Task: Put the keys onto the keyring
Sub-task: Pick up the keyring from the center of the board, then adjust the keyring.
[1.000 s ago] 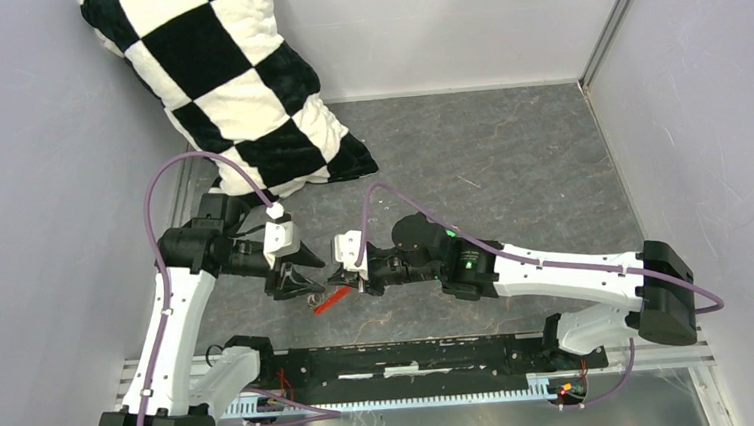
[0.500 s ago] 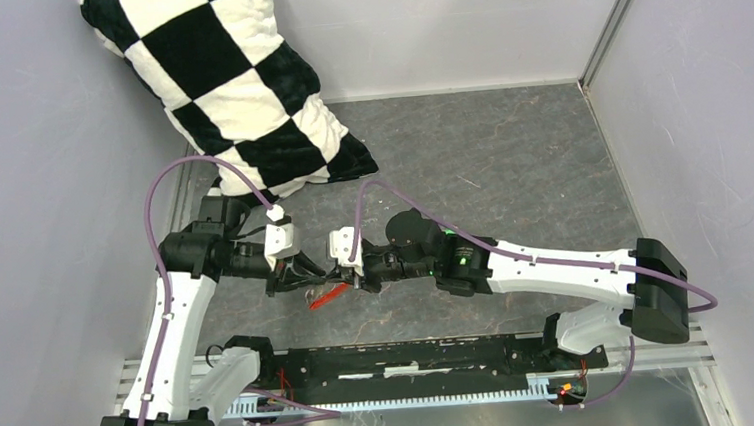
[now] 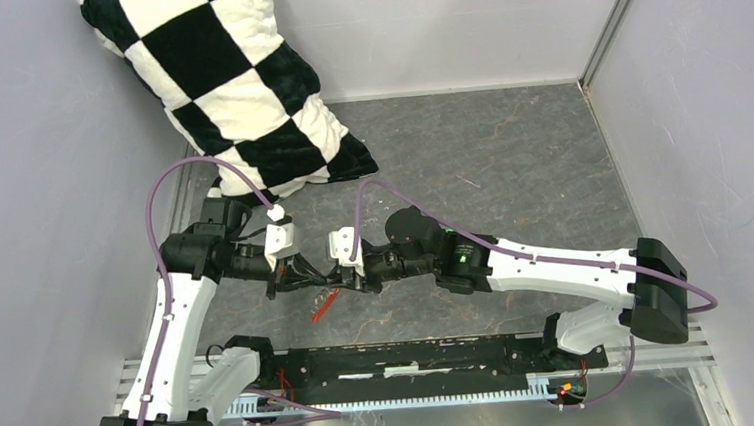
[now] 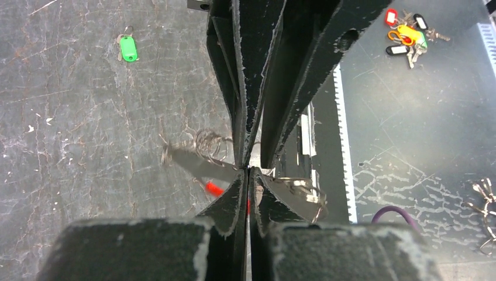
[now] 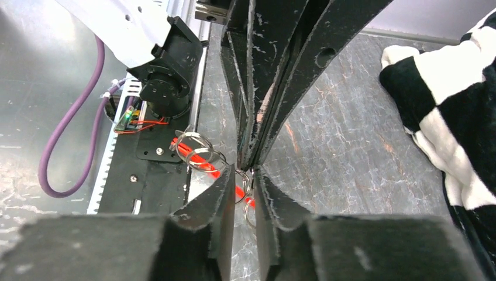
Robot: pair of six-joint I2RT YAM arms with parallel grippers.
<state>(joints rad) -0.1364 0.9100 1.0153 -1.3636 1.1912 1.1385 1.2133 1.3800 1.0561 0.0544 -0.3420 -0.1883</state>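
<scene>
I see my left claw (image 4: 248,171) clenched on the keyring (image 4: 206,145); my right claw (image 5: 244,171) stands slightly parted around its silvery rings.

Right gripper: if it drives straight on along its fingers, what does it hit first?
Likely the thin silvery keyring with its red flat tag, which sits between the tips of the right gripper. Just beyond is the left gripper, facing it tip to tip.
</scene>
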